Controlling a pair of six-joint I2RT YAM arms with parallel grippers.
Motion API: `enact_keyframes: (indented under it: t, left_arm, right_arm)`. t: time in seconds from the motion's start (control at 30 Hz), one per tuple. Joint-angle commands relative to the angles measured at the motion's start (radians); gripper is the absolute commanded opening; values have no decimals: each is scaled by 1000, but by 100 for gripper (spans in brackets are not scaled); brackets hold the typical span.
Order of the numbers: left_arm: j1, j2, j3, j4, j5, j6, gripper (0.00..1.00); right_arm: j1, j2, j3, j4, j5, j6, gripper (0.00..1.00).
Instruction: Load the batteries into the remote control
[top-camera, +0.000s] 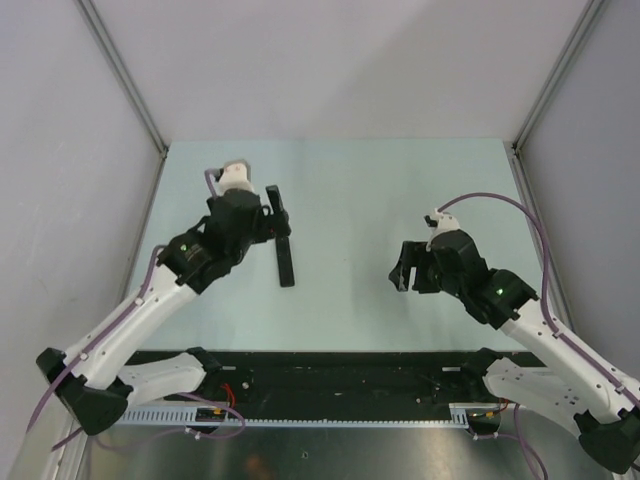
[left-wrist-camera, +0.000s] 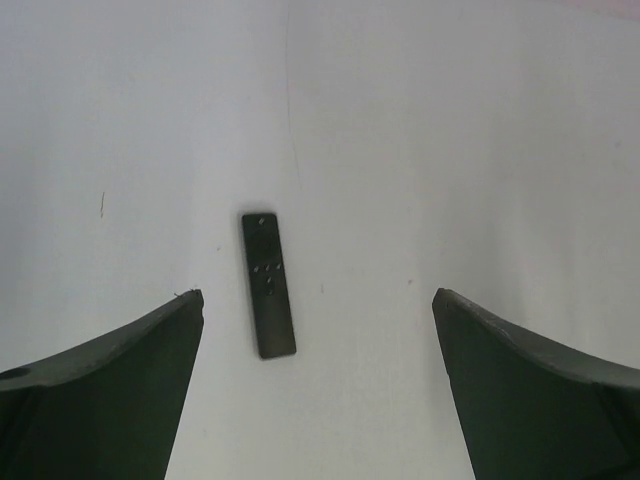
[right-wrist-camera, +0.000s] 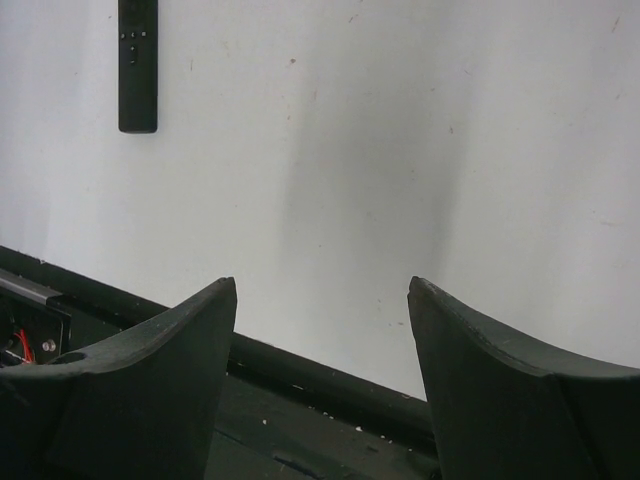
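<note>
Left wrist view shows the remote control (left-wrist-camera: 268, 285) lying buttons-up on the worktop (left-wrist-camera: 450, 150), beneath the released left pincer (left-wrist-camera: 318, 294). The right pincer (right-wrist-camera: 322, 285) hangs released and empty. No batteries are visible. The step is probably grasping the remote control; the next move calls for turning it over.

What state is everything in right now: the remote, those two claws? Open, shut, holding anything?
Remote: lying flat on the table, buttons up, not held; its underside is hidden.
Left gripper: open, empty, raised over the table, not touching the remote.
Right gripper: open, empty, well apart from the remote.
Batteries: none in view.
</note>
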Motion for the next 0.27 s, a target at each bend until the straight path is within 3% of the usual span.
enact_keyframes:
  t: [0.0, 0.23]
  left_arm:
    - [11, -46, -178, 11, 31, -55, 100]
    - [60, -189, -321, 80, 112, -54, 100]
  right_arm:
    - [19, 3, 19, 33, 50, 8, 74]
    - [29, 37, 17, 59, 40, 9, 74]
